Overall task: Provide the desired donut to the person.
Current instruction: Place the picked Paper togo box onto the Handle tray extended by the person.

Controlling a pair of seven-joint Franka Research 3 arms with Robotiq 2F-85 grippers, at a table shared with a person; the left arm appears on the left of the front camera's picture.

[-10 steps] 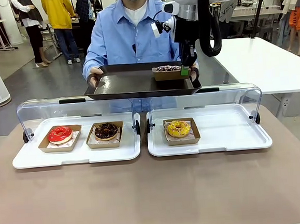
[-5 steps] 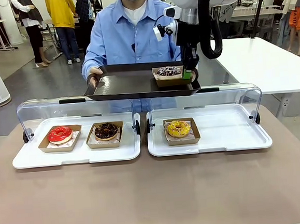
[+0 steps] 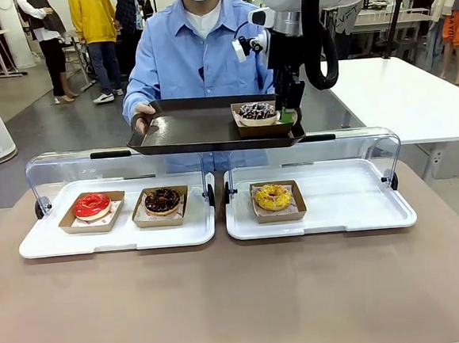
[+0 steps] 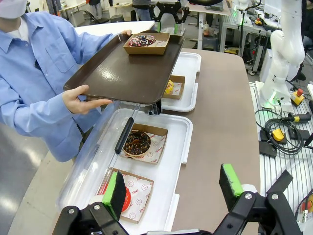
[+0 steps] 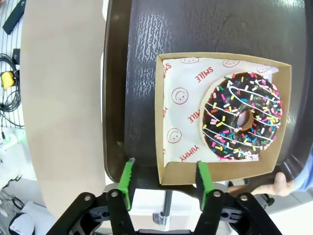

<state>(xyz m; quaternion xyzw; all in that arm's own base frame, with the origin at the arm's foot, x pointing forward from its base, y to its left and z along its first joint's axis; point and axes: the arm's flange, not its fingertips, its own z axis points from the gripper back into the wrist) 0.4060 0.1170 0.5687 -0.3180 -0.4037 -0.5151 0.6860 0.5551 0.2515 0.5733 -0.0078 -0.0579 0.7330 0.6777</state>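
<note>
We judge the step in hand to be the release at hand-over. The sprinkled donut (image 5: 242,117) sits in its cardboard box (image 5: 220,175) on the brown tray (image 3: 194,130), which the person (image 3: 196,55) holds beyond the display trays (image 3: 352,209) on the tabletop (image 3: 239,298).

The right gripper (image 5: 165,164) hangs over a corner of the box. Its fingers stand apart, one on either side of the box wall, clamping nothing. The left gripper (image 4: 173,185) hovers over the tabletop with its fingers spread wide and empty.

For the next move, we expect the right gripper to rise straight clear of the box wall before swinging back. A finger that catches the wall could drag the box or tip the hand-held tray.
</note>
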